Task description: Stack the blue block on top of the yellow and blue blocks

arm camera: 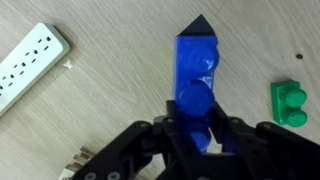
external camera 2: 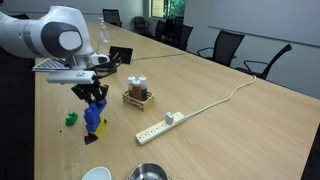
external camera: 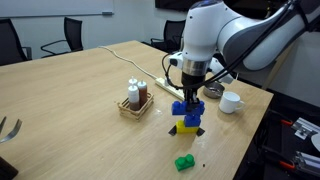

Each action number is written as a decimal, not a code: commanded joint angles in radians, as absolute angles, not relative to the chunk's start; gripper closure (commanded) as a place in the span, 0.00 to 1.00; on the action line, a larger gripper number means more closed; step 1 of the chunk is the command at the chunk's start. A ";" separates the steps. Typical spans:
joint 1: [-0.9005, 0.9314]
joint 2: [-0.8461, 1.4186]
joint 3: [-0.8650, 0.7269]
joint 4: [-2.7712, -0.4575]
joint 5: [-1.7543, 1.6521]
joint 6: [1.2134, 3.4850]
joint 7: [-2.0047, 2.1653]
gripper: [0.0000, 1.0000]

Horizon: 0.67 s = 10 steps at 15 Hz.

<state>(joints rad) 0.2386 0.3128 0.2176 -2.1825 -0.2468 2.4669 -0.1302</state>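
Note:
My gripper (external camera: 190, 93) is shut on the bright blue block (external camera: 188, 108) and holds it upright directly over the yellow and blue blocks (external camera: 185, 127) on the wooden table. The block's lower end seems to touch the stack; I cannot tell if it is seated. In an exterior view the gripper (external camera 2: 93, 100) holds the blue block (external camera 2: 92, 118) just above a sliver of yellow (external camera 2: 99, 127). In the wrist view the blue block (arm camera: 198, 70) sits between my fingers (arm camera: 197, 130) and hides the stack, apart from a dark tip (arm camera: 203, 22).
A green brick (external camera: 184, 162) (external camera 2: 71, 118) (arm camera: 290, 103) lies loose beside the stack. A wooden caddy with shakers (external camera: 135, 100) (external camera 2: 137, 95), a white power strip (external camera: 165, 88) (external camera 2: 160, 128) (arm camera: 30, 65), a white cup (external camera: 231, 102) and a metal bowl (external camera 2: 150, 172) stand nearby. Chairs ring the table.

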 commanded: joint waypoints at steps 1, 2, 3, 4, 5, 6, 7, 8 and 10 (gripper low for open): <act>0.224 0.299 0.226 -2.209 -0.198 2.496 -0.156 0.90; 0.222 0.301 0.229 -2.208 -0.185 2.499 -0.162 0.90; 0.223 0.303 0.230 -2.206 -0.175 2.500 -0.165 0.90; 0.224 0.304 0.231 -2.205 -0.167 2.500 -0.167 0.90; 0.225 0.304 0.232 -2.205 -0.161 2.501 -0.169 0.90; 0.225 0.306 0.232 -2.206 -0.155 2.504 -0.171 0.90; 0.222 0.309 0.235 -2.206 -0.147 2.507 -0.180 0.90; 0.219 0.312 0.238 -2.205 -0.136 2.512 -0.189 0.90; 0.215 0.314 0.240 -2.206 -0.119 2.517 -0.208 0.90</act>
<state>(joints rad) 0.2364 0.3200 0.2239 -2.1888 -0.1552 2.4886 -0.1621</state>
